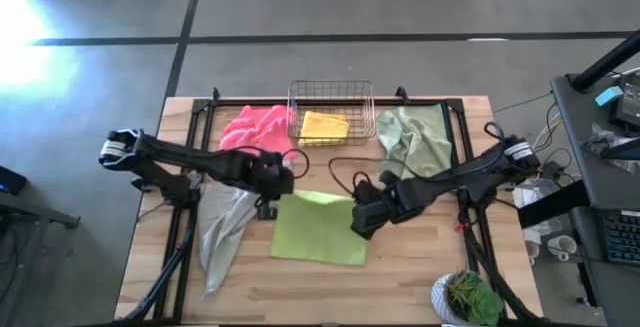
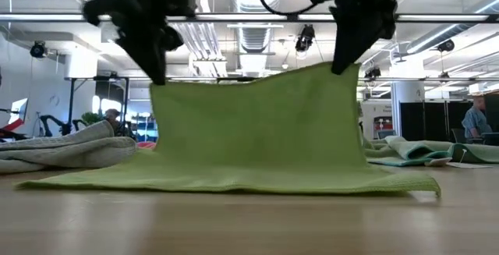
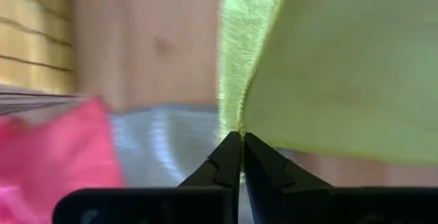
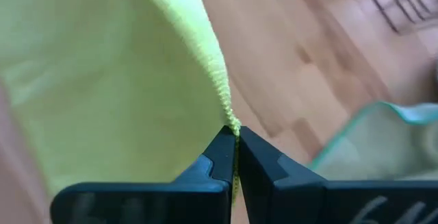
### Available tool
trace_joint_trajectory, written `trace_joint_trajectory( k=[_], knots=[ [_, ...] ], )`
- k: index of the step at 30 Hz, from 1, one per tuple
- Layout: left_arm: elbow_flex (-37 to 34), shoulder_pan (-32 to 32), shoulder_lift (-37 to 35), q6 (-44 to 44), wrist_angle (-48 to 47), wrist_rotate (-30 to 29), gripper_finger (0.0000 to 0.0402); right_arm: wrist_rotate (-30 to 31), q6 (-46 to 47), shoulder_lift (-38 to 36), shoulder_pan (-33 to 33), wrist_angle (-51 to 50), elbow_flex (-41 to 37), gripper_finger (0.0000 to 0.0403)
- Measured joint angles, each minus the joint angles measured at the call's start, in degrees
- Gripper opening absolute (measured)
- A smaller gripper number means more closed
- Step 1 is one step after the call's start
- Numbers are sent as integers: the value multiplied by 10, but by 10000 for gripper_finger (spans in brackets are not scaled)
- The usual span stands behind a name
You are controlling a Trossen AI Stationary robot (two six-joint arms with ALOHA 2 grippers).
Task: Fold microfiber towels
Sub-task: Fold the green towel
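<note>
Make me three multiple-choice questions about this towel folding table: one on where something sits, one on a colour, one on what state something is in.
1. Where is the yellow towel?
A. Inside the wire basket
B. Under the left arm
C. At the table's near edge

2. What colour is the towel that both claws hold?
A. Hot pink
B. Lime green
C. Light grey

3. How does that towel lie?
A. Flat on the table
B. Bunched in the basket
C. One edge raised, the rest on the table

Answers:
1 A, the high view shows yellow within the basket's wires.
2 B, the left claw and right claw are each shut on an edge of the lime green towel.
3 C, the low view shows it hanging from both claws down to the wooden table.
</note>
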Motion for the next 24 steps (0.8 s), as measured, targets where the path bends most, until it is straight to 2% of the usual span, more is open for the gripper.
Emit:
trace_joint_trajectory(
  k=[3,9,14,24],
  knots=[
    [-4,-17,0,-14,-5,45,0,0,-22,7,23,35,0,8],
    [-10,-43,3,-29,-4,62,0,-27,-17,50,55,61,-1,8],
    [-15,-45,11,-30,2,101,0,-55,-16,96,75,98,-1,8],
    [-15,-48,81,-29,14,219,0,-75,-17,135,91,119,31,8]
  ],
)
